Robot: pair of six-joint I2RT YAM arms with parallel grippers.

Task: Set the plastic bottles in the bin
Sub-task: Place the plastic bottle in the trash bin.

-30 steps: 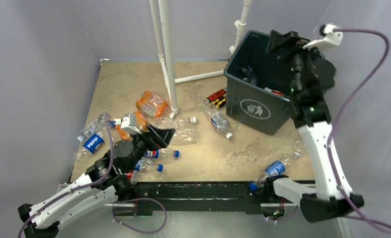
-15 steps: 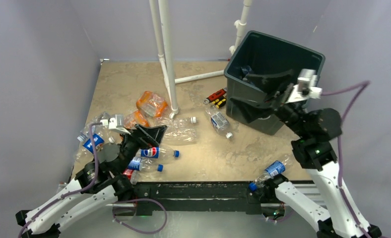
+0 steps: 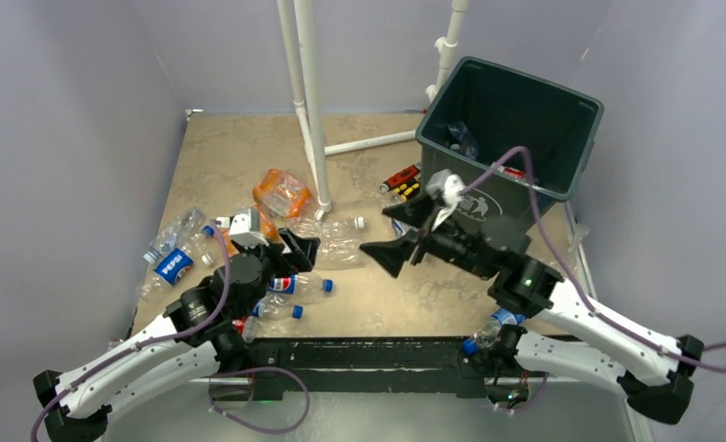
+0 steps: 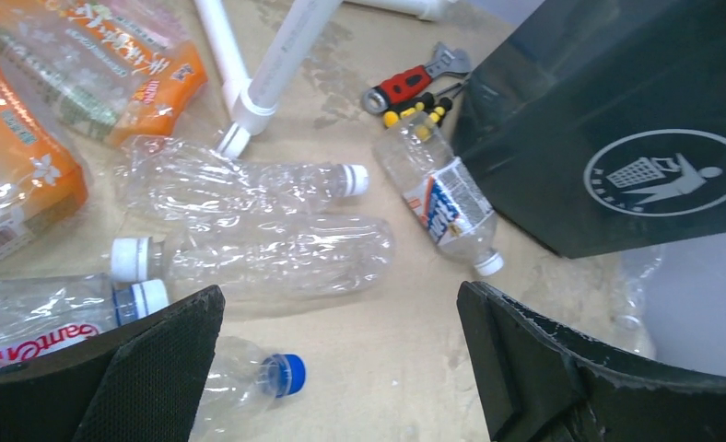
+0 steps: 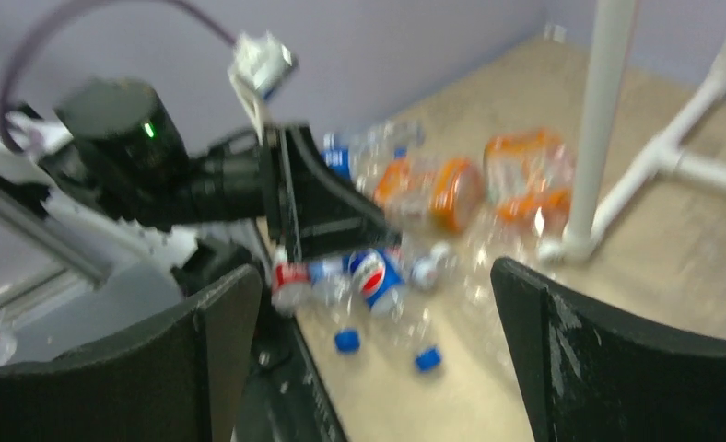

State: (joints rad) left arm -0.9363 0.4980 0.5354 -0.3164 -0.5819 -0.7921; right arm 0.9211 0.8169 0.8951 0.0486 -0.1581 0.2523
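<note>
PEPSI on a blue-labelled bottle; a white trash sign on the bin side

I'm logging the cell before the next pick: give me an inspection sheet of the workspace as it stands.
Surface: tan table, littered mostly on its left half.
Job's things: bin upright at the far right, some bottles inside; crushed plastic bottles scattered on the table; blue-labelled bottle at the near edge.
Clutter: small tools beside the bin; orange packs; white pipe frame.
Grippers: left gripper open, empty, over the bottles; right gripper open, empty, near the bin.
Cables: purple cable arches in front of the bin; second cable loops below the near edge.
Surroundings: plain lilac walls; nothing else seen.
</note>
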